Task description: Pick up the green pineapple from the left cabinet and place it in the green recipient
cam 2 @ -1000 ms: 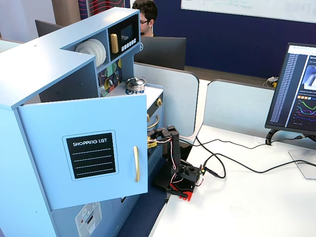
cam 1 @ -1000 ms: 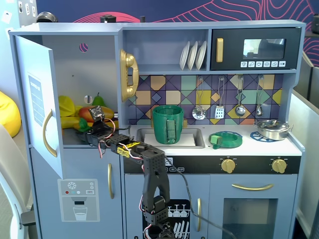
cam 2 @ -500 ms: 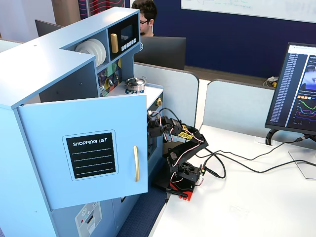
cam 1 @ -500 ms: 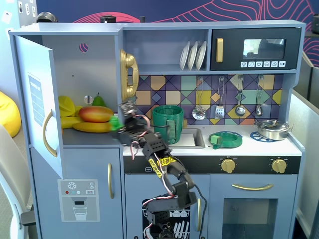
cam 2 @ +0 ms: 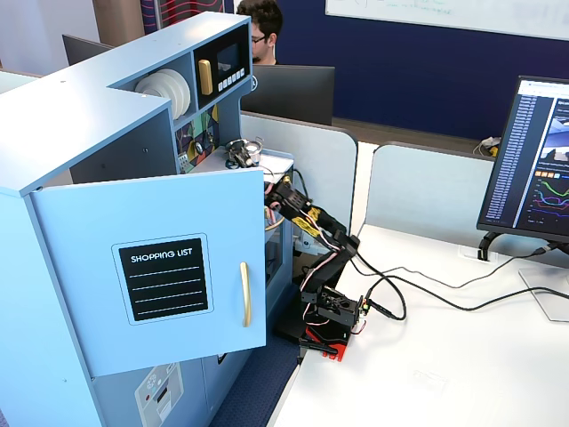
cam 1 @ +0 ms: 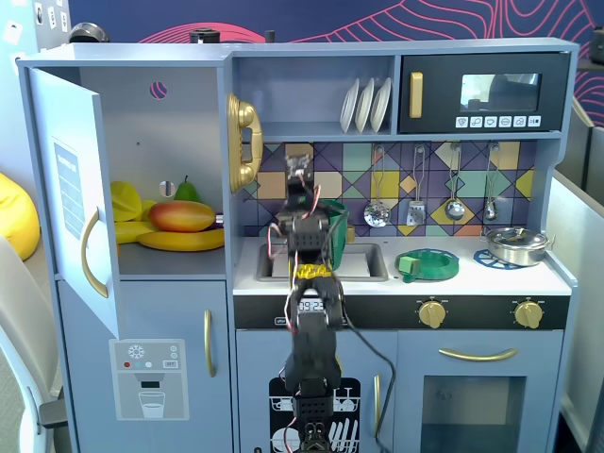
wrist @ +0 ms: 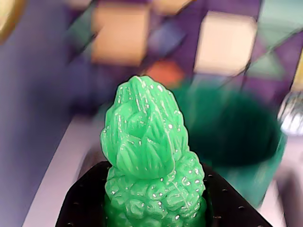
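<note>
In the wrist view my gripper [wrist: 154,205] is shut on the green pineapple [wrist: 149,161]. Its bumpy body sits between the black jaws and its leaf crown points up. Just beyond it, to the right, stands the dark-green recipient [wrist: 236,137], blurred, with its mouth open towards me. In a fixed view the gripper [cam 1: 300,189] is raised over the sink, and the arm hides the pineapple. The recipient [cam 1: 336,225] shows partly behind the arm. The left cabinet [cam 1: 170,127] stands open with its door [cam 1: 66,189] swung left.
The cabinet shelf holds a mango [cam 1: 182,216], bananas [cam 1: 179,241] and a light-green pear [cam 1: 187,192]. A flat green dish [cam 1: 429,264] and a metal pan [cam 1: 516,244] lie on the counter right of the sink [cam 1: 363,262]. A gold phone [cam 1: 243,142] hangs left of the arm.
</note>
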Available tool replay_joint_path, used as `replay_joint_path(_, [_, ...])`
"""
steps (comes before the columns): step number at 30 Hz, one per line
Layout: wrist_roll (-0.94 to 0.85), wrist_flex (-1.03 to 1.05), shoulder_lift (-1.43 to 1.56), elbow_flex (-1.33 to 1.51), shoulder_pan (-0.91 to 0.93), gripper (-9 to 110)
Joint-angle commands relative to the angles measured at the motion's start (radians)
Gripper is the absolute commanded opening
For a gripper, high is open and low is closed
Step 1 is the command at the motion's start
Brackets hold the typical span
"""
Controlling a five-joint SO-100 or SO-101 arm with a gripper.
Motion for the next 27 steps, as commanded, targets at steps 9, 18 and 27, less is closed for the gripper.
replay_joint_path(9, [0.038,-0.034,-0.523,-0.652,0.1,2])
replay_joint_path(18, [0.074,-0.069,-0.545,-0.618,0.123,37])
replay_joint_path(27, [0.083,-0.087,-0.259,-0.284,0.114,39])
